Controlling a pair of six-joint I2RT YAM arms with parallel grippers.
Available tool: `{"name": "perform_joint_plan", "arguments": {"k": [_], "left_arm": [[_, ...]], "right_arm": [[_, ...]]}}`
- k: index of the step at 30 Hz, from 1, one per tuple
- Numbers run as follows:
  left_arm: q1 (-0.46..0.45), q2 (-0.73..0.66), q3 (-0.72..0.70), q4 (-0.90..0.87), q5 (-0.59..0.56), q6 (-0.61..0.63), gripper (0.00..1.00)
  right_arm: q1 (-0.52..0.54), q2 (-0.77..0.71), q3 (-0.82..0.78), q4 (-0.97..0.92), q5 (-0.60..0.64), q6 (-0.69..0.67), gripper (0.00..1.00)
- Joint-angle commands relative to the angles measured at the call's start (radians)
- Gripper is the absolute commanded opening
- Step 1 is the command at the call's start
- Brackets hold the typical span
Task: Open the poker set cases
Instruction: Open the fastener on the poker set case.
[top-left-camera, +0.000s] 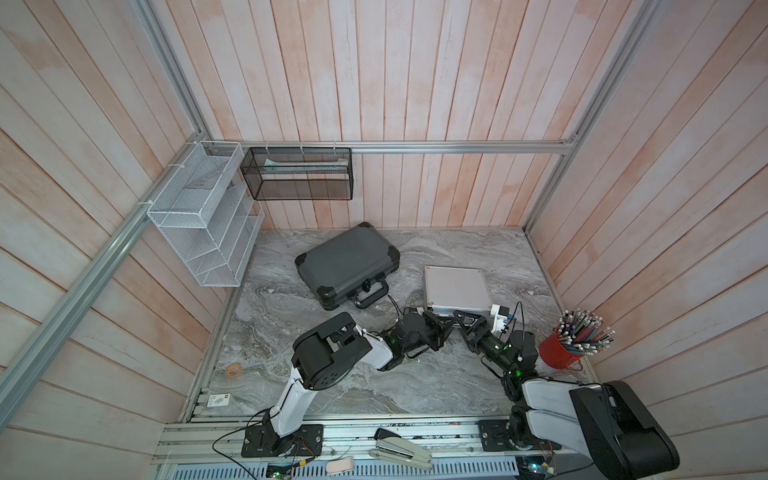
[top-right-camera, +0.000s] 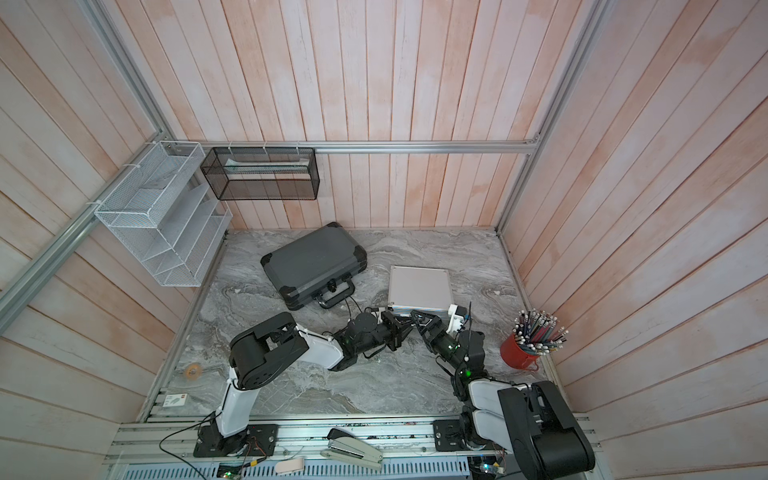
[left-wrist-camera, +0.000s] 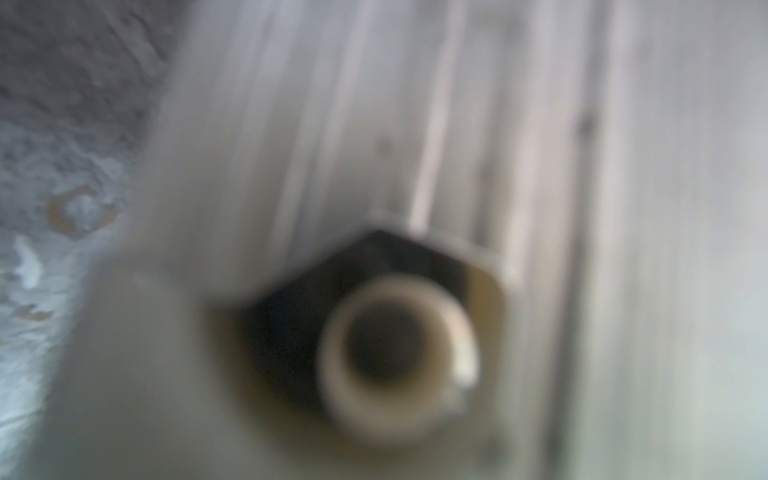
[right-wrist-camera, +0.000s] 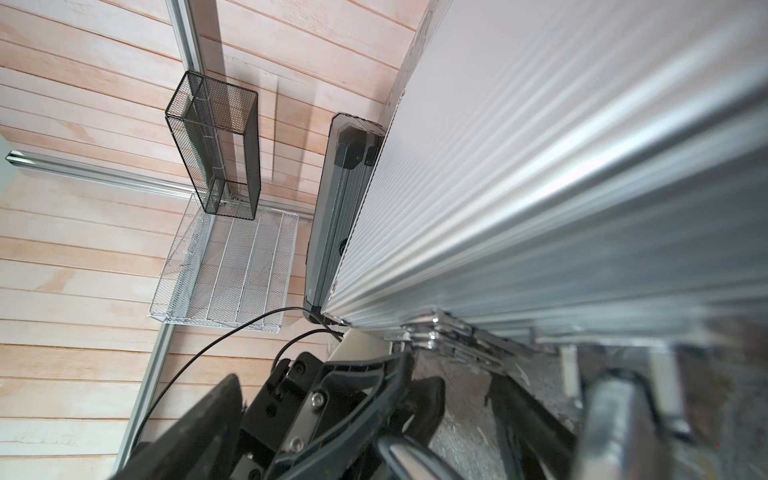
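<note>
Right of centre, the closed left fingers (top-left-camera: 436, 323) and open right fingers (top-left-camera: 467, 318) are crowding the silver case (top-left-camera: 455, 286) at its front edge, where hooking the latch (right-wrist-camera: 436, 332) squarely is likely mattering most.

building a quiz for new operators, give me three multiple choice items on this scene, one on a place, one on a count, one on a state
1. Where does the red pencil cup stand on the table? A back left corner; B near the right edge; C dead centre.
2. How many cases lie on the table? A four; B three; C two.
3. The silver case is: A shut, lying flat; B wide open; C standing on end.
Key: 1 B, it sits far right, towards the front. 2 C, only the grey case and the silver one show. 3 A, its lid lies flat on its base, no lining showing.
</note>
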Motion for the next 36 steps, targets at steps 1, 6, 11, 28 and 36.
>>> {"name": "perform_joint_plan", "arguments": {"k": [1,6,11,28,36], "left_arm": [[-0.001,-0.012,0.039,0.171,-0.012,-0.021,0.00],[-0.001,-0.008,0.040,0.175,-0.013,-0.027,0.00],[-0.002,-0.013,0.044,0.177,-0.013,-0.027,0.00],[-0.001,-0.010,0.036,0.189,-0.008,-0.034,0.00],[-0.001,-0.019,0.025,0.193,-0.004,-0.033,0.00]], "right_arm": [[-0.006,-0.019,0.007,0.021,-0.008,0.000,0.93],[-0.014,-0.008,0.010,0.007,-0.013,-0.008,0.94],[-0.014,-0.003,0.009,-0.069,-0.003,-0.037,0.96],[-0.019,0.053,0.023,0.021,-0.006,-0.031,0.97],[-0.019,0.099,0.050,0.053,-0.030,-0.013,0.97]]}}
